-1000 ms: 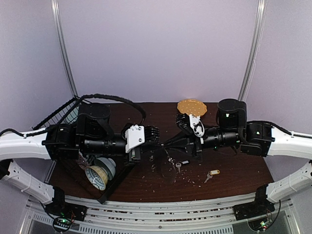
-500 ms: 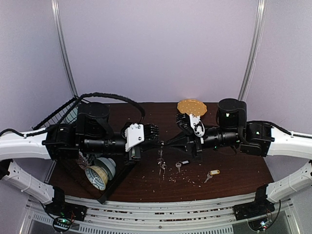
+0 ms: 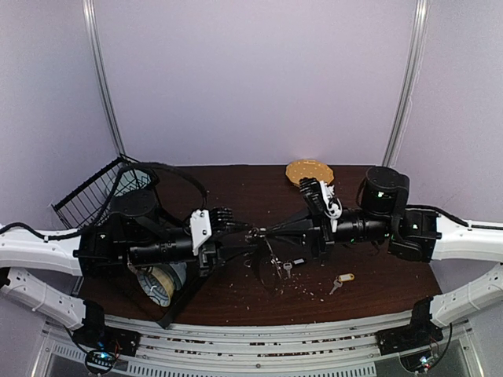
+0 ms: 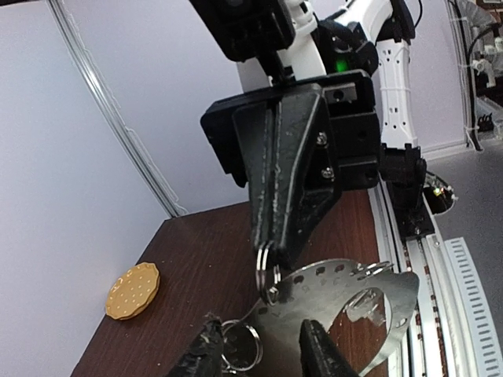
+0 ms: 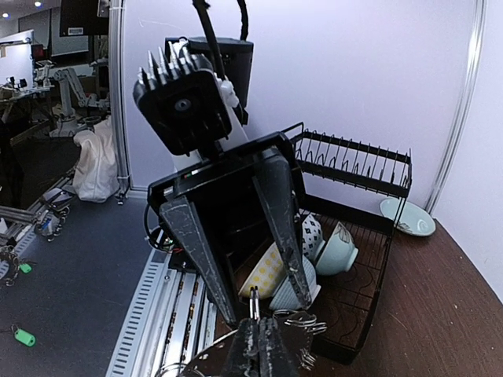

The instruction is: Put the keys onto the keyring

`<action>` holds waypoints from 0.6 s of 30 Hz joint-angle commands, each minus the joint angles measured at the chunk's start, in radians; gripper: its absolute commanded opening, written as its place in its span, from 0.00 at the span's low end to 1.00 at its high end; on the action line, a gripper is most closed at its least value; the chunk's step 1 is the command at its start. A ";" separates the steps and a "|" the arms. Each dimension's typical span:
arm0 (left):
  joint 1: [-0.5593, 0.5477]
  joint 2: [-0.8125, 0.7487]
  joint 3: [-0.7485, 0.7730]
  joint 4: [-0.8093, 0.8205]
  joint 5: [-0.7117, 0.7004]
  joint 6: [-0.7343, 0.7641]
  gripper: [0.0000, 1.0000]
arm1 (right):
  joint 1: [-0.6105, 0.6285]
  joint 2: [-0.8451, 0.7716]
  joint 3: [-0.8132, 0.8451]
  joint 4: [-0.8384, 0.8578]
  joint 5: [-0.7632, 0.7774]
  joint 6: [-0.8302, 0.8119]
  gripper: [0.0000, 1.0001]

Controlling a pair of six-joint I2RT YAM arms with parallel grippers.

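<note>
The pale silver keyring (image 3: pixel 271 272) hangs above the table's middle, between the two arms. My right gripper (image 3: pixel 262 233) is shut on a small split ring (image 4: pixel 266 253) at the keyring's top. In the left wrist view the keyring (image 4: pixel 357 294) is a flat perforated loop. My left gripper (image 3: pixel 245 234) faces the right one with its fingers (image 4: pixel 207 351) open; another small ring (image 4: pixel 240 345) lies between them. The key with the black-and-white tag (image 3: pixel 292 265) and the key with the yellow tag (image 3: pixel 340 280) lie on the table, right of the keyring.
A black dish rack (image 3: pixel 94 196) stands at the left, with several bowls (image 5: pixel 314 247) in it and a plate (image 5: pixel 407 217) beside it. At the table's back sits a yellow-tan dotted disc (image 3: pixel 309 170). Crumbs are scattered over the dark wood table (image 3: pixel 385 275).
Both arms have turned a little, the left wrist shifting forward and the right arm's elbow moving right. The keyring has swung and now hangs broadside under the meeting grippers.
</note>
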 commanded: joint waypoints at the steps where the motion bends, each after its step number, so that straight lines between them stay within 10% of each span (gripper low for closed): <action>1: 0.005 -0.016 -0.044 0.254 0.037 -0.088 0.33 | 0.004 -0.021 -0.023 0.167 -0.051 0.079 0.00; 9: 0.005 -0.008 -0.090 0.381 0.063 -0.147 0.18 | 0.004 -0.017 -0.027 0.193 -0.061 0.094 0.00; 18: 0.005 0.032 -0.075 0.394 0.142 -0.116 0.25 | 0.004 -0.013 -0.034 0.222 -0.055 0.105 0.00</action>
